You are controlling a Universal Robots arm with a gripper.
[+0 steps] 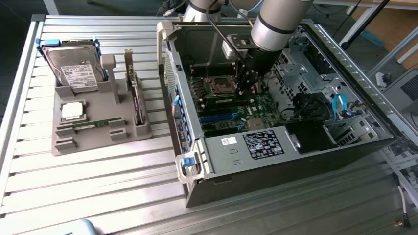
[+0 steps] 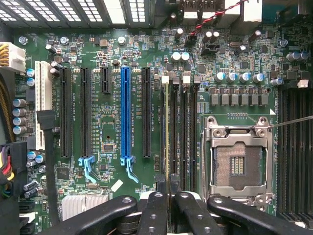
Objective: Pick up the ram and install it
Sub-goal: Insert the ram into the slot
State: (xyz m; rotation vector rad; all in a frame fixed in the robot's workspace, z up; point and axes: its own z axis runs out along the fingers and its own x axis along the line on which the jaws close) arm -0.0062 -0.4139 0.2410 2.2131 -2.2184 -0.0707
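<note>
Aluminium slats form the table (image 1: 98, 191), which runs under the open computer case (image 1: 222, 171) and out past its near side. The case lies on its side. Beyond its far side are dark floor (image 1: 16, 29) and a pale wooden board (image 1: 385, 22).

Just beside the case, on the exterior view's left, sits a grey tray (image 1: 107, 110). It holds a spare memory stick (image 1: 98, 123) standing on edge, a square silver processor chip (image 1: 72, 110), an upright expansion card (image 1: 137, 105) and, farthest back, a hard drive (image 1: 73, 66).

Inside the case the green motherboard (image 2: 107, 98) lies exposed, with a blue slot (image 2: 125, 115) among black ones and an empty processor socket (image 2: 239, 164). A blue cable (image 1: 338, 105) loops near the drive bays.

The arm (image 1: 277, 24) comes in over the case's far wall and hides part of the board. Its gripper (image 2: 168, 190) is clenched on the ram (image 2: 167, 127). The ram stands on edge, in line with one of the black memory slots between the blue slot and the socket. I cannot tell whether it is seated.
</note>
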